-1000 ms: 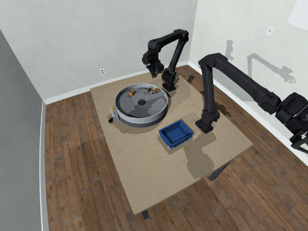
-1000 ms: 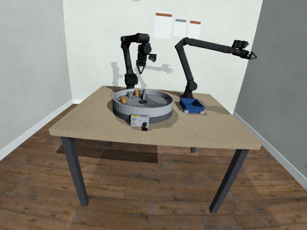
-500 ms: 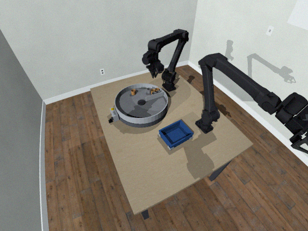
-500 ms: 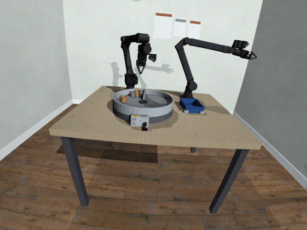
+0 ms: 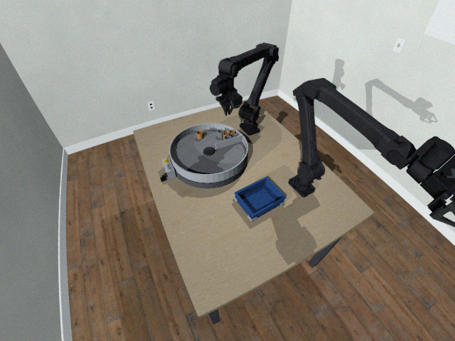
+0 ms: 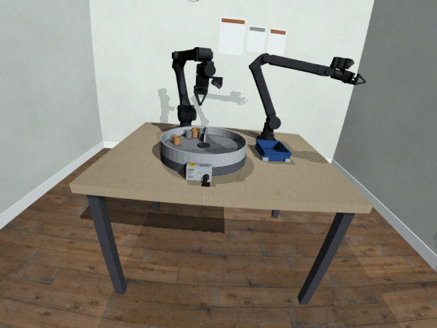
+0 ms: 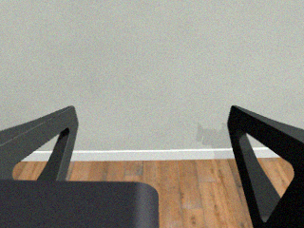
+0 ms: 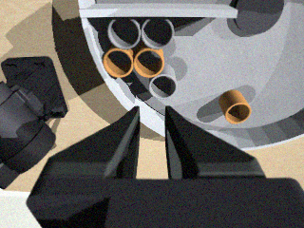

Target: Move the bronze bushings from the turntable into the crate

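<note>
We are readying a first pick: right gripper (image 5: 228,113) (image 6: 200,103) (image 8: 152,108), narrow, nothing held, above the turntable's rim; left gripper (image 6: 364,81) (image 7: 152,110), wide. Bronze bushing (image 5: 199,135) (image 6: 176,140) (image 8: 235,106), standing apart on turntable (image 5: 187,161) (image 6: 204,157) (image 8: 280,52), is needing opened fingers.
</note>
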